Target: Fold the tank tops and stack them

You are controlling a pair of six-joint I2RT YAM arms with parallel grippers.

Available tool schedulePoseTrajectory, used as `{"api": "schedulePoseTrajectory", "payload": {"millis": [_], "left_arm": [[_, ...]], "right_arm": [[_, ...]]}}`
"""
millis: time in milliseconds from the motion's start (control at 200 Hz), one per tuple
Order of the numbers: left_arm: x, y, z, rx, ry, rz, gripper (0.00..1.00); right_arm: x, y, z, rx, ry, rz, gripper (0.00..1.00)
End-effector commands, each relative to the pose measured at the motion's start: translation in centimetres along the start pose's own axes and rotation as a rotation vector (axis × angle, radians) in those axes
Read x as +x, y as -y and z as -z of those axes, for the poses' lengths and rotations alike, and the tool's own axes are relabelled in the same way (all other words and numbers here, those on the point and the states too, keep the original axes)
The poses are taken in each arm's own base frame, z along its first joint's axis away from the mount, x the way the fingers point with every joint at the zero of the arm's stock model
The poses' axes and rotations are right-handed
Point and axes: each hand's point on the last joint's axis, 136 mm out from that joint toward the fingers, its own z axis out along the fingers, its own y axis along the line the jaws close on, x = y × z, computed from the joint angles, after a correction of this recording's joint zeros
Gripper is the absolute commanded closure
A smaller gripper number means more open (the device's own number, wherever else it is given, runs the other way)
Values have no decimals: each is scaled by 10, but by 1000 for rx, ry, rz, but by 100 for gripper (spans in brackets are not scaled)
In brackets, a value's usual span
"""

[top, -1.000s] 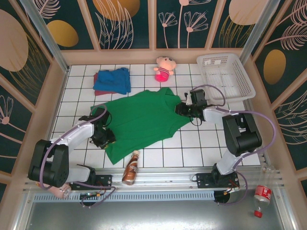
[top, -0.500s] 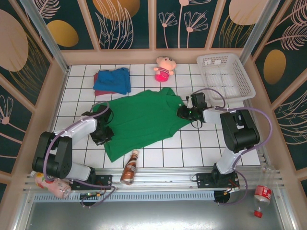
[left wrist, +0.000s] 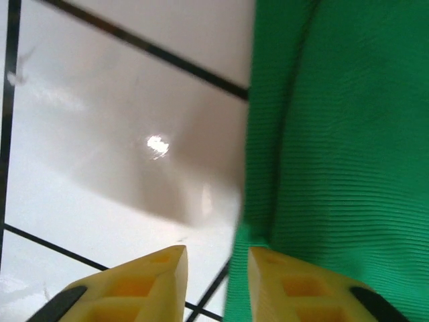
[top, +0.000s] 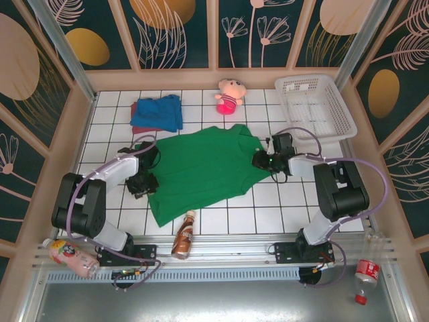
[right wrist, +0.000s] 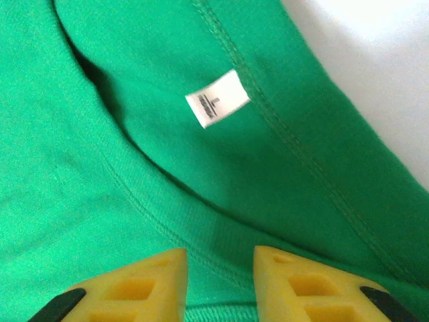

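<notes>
White-tiled tabletop (top: pixel 281 201) holds green tank top (top: pixel 201 168), blue one (top: pixel 157 111) beyond.

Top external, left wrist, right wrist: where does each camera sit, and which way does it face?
Top external: above, behind the arms, facing down at the table; both arms show, left gripper and right gripper at the green tank top.
Left wrist: on the left arm, facing down past its yellow fingers at the top's edge.
Right wrist: on the right arm, facing down past its yellow fingers at the white neck label.
Shared: all see the green tank top.
</notes>
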Motion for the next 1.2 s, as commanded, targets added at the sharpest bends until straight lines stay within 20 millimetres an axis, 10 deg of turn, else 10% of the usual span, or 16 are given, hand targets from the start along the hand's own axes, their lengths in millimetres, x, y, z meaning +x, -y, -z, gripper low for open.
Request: {"api": "schedulePoseTrajectory", "payload": {"millis": [0, 210, 585, 861, 1196], "left_arm": [[-3, 19, 25, 80, 13, -2, 65], [12, 65, 21, 255, -24, 4, 62], [-8, 46, -34, 22, -28, -125, 70], [-52, 39, -22, -12, 36, -146, 68], [-41, 50, 24, 136, 39, -72, 55]], "right_arm": [[-5, 8, 21, 44, 19, -35, 66], [-17, -1, 18, -28, 18, -15, 64], [1, 19, -9, 13, -38, -51, 65], [-3, 14, -11, 10, -26, -45, 65], [-18, -2, 28, -9, 26, -20, 56]]}}
